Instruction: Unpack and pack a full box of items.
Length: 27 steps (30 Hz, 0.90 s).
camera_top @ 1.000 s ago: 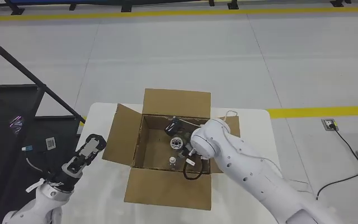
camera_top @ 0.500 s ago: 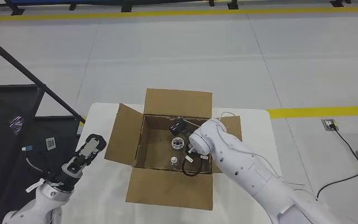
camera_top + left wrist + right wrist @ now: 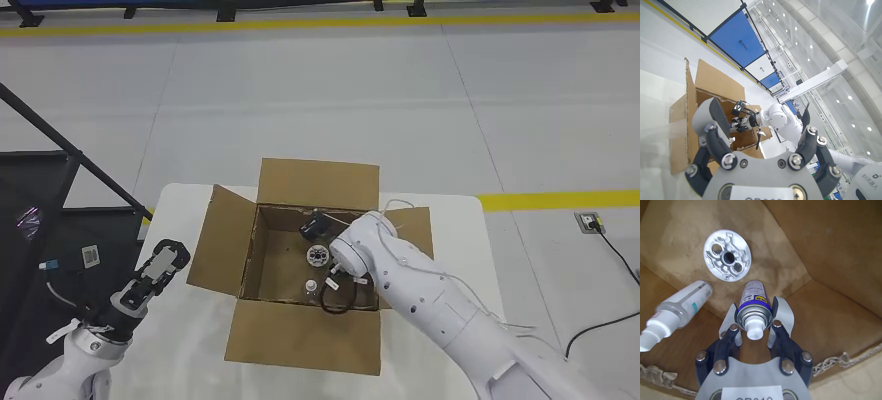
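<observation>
I am looking down at the open cardboard box [image 3: 318, 182] sitting on the white worktop [image 3: 195, 335], all four flaps folded outward. The right arm is reaching into it. Through its wrist camera, the right end effector [image 3: 755, 306] is clamping a blue spray can [image 3: 753, 292] between its two fingers. It is gripping the can just below the shoulder, with the white nozzle pointing back toward the camera. I cannot tell whether the can's base is touching the box floor.

A round silver metal disc [image 3: 727, 255] with cut-out holes is lying flat on the box floor, just beyond the can. A white pump bottle [image 3: 677, 308] is standing upright beside the disc, apart from the can and closer to the box's near wall.

The left end effector [image 3: 760, 107] is hovering over the worktop outside the box, on the robot's left, and is facing the box. Its fingers are standing wide apart and holding nothing.
</observation>
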Each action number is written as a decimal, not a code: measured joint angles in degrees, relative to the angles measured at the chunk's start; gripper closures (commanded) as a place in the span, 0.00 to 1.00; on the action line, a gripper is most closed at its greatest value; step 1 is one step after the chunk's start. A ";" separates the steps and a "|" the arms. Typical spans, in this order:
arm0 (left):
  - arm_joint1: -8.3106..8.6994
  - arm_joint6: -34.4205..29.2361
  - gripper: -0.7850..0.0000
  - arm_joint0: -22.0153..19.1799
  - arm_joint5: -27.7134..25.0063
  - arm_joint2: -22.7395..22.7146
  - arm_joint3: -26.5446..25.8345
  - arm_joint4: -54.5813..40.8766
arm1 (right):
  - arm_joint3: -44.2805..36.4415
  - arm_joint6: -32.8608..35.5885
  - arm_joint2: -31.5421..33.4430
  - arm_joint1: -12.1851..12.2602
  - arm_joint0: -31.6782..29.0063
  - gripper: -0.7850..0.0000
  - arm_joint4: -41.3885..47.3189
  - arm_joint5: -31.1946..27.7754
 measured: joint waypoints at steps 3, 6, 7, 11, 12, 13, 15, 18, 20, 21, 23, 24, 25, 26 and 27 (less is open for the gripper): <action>0.00 0.00 0.00 0.00 0.00 0.00 0.00 0.00 | -4.63 1.35 1.70 0.61 -0.24 1.00 -0.93 0.20; 0.00 0.00 0.00 0.00 0.00 0.00 0.00 0.00 | -12.18 5.95 4.50 2.08 -1.27 1.00 -4.00 1.76; 0.00 0.00 0.00 0.00 0.00 0.00 0.00 0.00 | -15.94 8.44 6.04 2.85 -2.06 1.00 -5.34 2.17; 0.00 0.00 0.00 0.00 0.00 0.00 0.00 0.00 | -30.76 15.73 12.79 5.77 -6.51 1.00 -11.66 4.00; 0.00 0.00 0.00 0.00 0.00 0.00 0.00 0.00 | -34.35 16.24 14.59 6.48 -8.04 1.00 -13.82 4.86; 0.00 0.00 0.00 0.00 0.00 0.00 0.00 0.00 | -39.10 16.34 17.06 7.41 -10.32 1.00 -16.81 6.03; 0.00 0.00 0.00 0.00 0.00 0.00 0.00 0.00 | -45.75 16.22 21.06 8.75 -14.17 1.00 -21.80 7.82; 0.00 0.00 0.00 0.00 0.00 0.00 0.00 0.00 | -53.84 16.17 28.28 10.63 -21.07 1.00 -31.20 11.10; 0.00 0.00 0.00 0.00 0.00 0.00 0.00 0.00 | -57.31 16.17 33.64 11.44 -25.44 1.00 -36.07 12.57; 0.00 0.00 0.00 0.00 0.00 0.00 0.00 0.00 | -58.16 16.17 35.93 11.66 -27.06 1.00 -37.34 13.10; 0.00 0.00 0.00 0.00 0.00 0.00 0.00 0.00 | -58.89 16.17 40.96 11.94 -29.90 1.00 -37.85 14.25; 0.00 0.00 0.00 0.00 0.00 0.00 0.00 0.00 | -58.47 16.17 42.92 12.00 -30.71 1.00 -37.40 14.84; 0.00 0.00 0.00 0.00 0.00 0.00 0.00 0.00 | -57.36 16.17 45.18 12.03 -31.46 1.00 -35.88 15.18; 0.00 0.00 0.00 0.00 0.00 0.00 0.00 0.00 | -56.04 16.17 46.65 12.05 -31.77 1.00 -34.44 15.07; 0.00 0.00 0.00 0.00 0.00 0.00 0.00 0.00 | -54.47 16.17 47.92 12.08 -31.86 1.00 -33.06 14.81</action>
